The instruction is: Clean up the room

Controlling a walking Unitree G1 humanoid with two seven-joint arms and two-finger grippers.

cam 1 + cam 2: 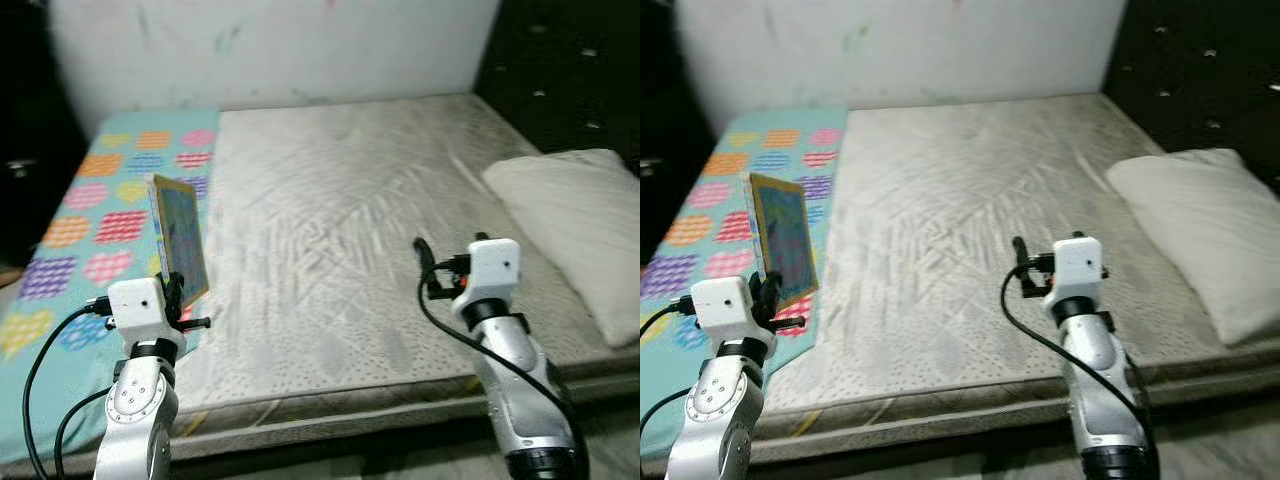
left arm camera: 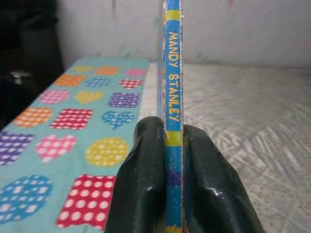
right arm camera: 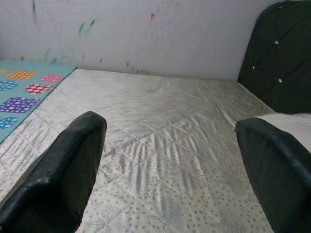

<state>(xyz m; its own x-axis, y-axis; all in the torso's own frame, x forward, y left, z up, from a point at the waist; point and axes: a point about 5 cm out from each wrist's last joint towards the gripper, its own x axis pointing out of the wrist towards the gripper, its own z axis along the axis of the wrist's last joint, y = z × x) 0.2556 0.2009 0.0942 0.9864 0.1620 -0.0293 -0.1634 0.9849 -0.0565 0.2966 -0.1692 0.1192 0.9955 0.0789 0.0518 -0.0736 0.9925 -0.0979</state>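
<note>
1. Black fingers of the left pincer clamp a thin children's book upright over the bed's heart-patterned sheet.
2. The right pincer hangs wide open, empty, above the bare mattress, near a white pillow.

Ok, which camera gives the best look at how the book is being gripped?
The left wrist view: the book stands spine-on, pinched between the left gripper fingers. Both eye views show its cover upright above that gripper, over the patterned sheet.
</note>
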